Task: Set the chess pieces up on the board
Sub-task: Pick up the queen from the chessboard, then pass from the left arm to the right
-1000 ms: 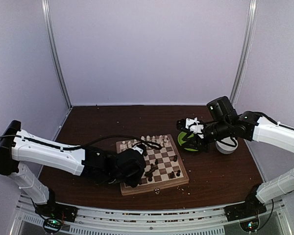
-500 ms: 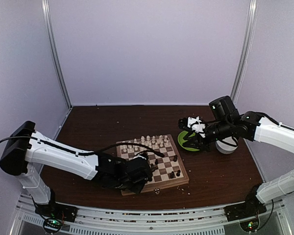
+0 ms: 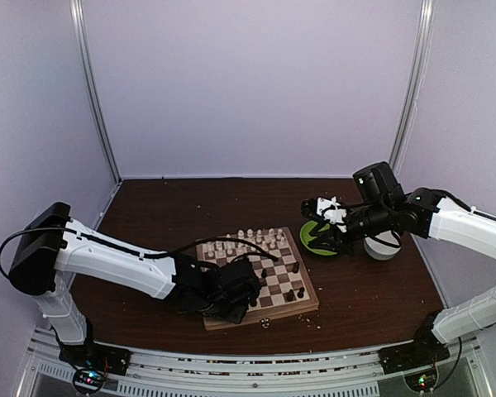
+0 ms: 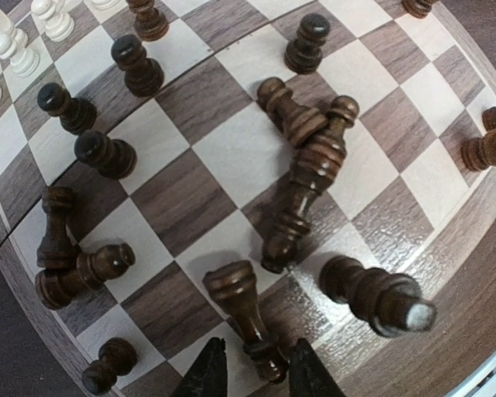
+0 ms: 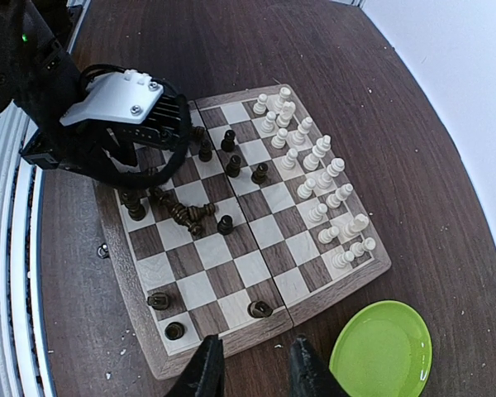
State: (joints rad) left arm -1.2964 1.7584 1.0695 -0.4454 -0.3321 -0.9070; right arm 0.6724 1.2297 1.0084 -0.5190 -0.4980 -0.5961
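Left gripper [image 4: 258, 376], jaws apart (nothing clamped), straddles toppled dark chess piece [image 4: 241, 304] at wrist view's 6 o'clock; next, close and stand it upright.

one board [image 5: 252, 269] lies on the surface [image 3: 165, 207]. pale chess pieces [image 5: 321, 147]: sixteen, upright in two rows of eight along the board's far edge. dark chess pieces [image 4: 314, 161]: about fifteen across the board's near half, several lying flat and the others upright; where they overlap, the exact total is hard to fix. one green plate [image 5: 380, 351] sits just off the board's far right corner. one white bowl [image 3: 383, 248] sits further right of the board. two arms: the left arm [image 3: 116, 260] and the right arm [image 3: 463, 219].
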